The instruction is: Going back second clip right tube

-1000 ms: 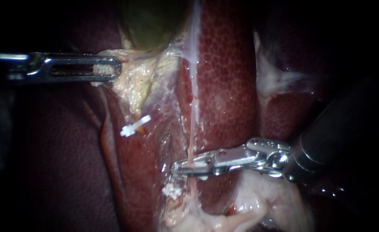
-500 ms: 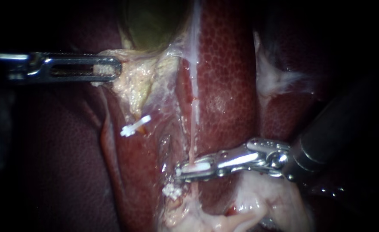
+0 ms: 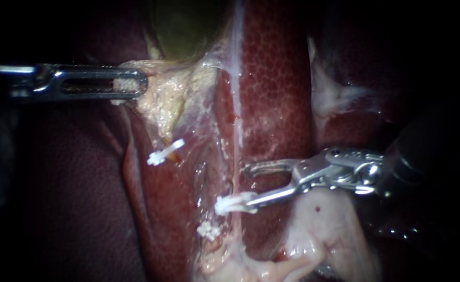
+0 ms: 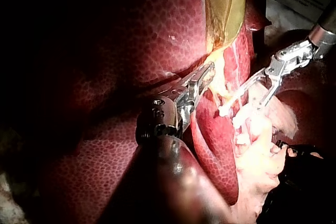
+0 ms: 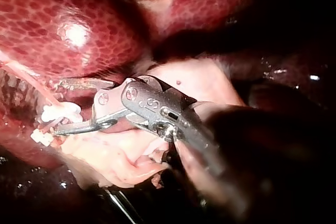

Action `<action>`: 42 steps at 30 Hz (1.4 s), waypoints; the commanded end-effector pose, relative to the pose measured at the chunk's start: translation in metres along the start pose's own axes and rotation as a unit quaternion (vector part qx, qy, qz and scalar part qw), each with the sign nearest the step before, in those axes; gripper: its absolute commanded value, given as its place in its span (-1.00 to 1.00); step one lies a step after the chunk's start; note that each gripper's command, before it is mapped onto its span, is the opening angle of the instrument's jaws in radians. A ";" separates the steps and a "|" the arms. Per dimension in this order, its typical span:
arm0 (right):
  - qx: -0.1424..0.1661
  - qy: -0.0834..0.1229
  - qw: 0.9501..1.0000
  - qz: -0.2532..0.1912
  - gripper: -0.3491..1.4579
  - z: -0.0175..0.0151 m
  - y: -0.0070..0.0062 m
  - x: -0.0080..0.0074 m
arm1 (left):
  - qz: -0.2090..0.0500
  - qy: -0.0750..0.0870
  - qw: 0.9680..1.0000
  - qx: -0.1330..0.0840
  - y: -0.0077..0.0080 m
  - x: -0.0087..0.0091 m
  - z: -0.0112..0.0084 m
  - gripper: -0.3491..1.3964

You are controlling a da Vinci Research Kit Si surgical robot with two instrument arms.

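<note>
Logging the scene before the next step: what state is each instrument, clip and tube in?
Left slender metal instrument: jaws shut on pale fatty tissue.
Right slender metal instrument: jaws open, lower one at a clip.
White plastic clip by that jaw: closed across the thin pale right tube.
Thin pale right tube: uncut.
Upper white clip: closed on a tube stub.
Lowest white clip: attachment unclear.

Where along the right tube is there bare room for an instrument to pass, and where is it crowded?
Bare: the right tube above its upper clip, bordered by the liver and the pale tissue held by the left instrument. Crowded: lower down, where the lower clip sits close beneath and the right instrument stands open beside the upper one.
</note>
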 end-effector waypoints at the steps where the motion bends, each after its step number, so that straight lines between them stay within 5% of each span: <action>1: -0.003 0.001 1.000 -0.005 0.05 -0.0007 -0.0002 0.0005 | 0.000 0.000 1.000 0.000 0.0000 0.0000 0.0000 -1.00; 14: -0.012 0.000 0.997 -0.079 0.05 -0.0060 -0.0055 0.0082 | 0.000 0.000 1.000 0.000 0.0001 0.0000 0.0000 -1.00; 20: -0.013 -0.001 0.995 -0.103 0.05 -0.0061 -0.0075 0.0092 | 0.000 0.000 1.000 0.000 0.0001 0.0001 0.0000 -1.00; 30: -0.009 -0.002 0.993 -0.117 0.05 -0.0069 -0.0079 0.0105 | 0.002 -0.001 1.000 -0.001 0.0006 0.0006 0.0007 -1.00; 42: -0.007 -0.002 0.993 -0.117 0.05 -0.0070 -0.0082 0.0106 | 0.011 0.010 1.000 0.000 0.0007 0.0036 0.0052 -1.00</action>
